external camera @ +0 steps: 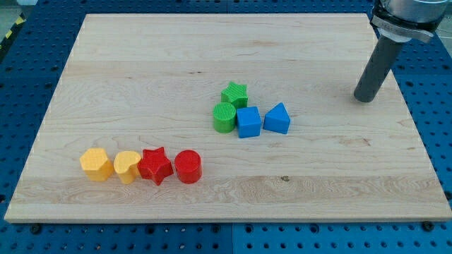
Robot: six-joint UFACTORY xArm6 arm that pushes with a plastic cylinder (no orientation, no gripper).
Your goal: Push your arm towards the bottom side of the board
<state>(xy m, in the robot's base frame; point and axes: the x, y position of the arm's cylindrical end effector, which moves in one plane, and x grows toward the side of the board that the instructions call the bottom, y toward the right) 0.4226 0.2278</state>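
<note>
My tip (364, 98) rests on the wooden board (141, 85) near the view's right edge, in the upper half. It touches no block. A cluster sits near the middle, well to the left of my tip: a green star (234, 93), a green cylinder (224, 117), a blue cube (248, 122) and a blue triangular block (277, 118). A row lies at the view's lower left: a yellow hexagonal block (96, 164), a yellow heart-like block (128, 166), a red star (155, 166) and a red cylinder (188, 166).
The board lies on a blue perforated table (438, 92) that shows around all its sides. The arm's grey body (404, 17) enters from the view's top right corner.
</note>
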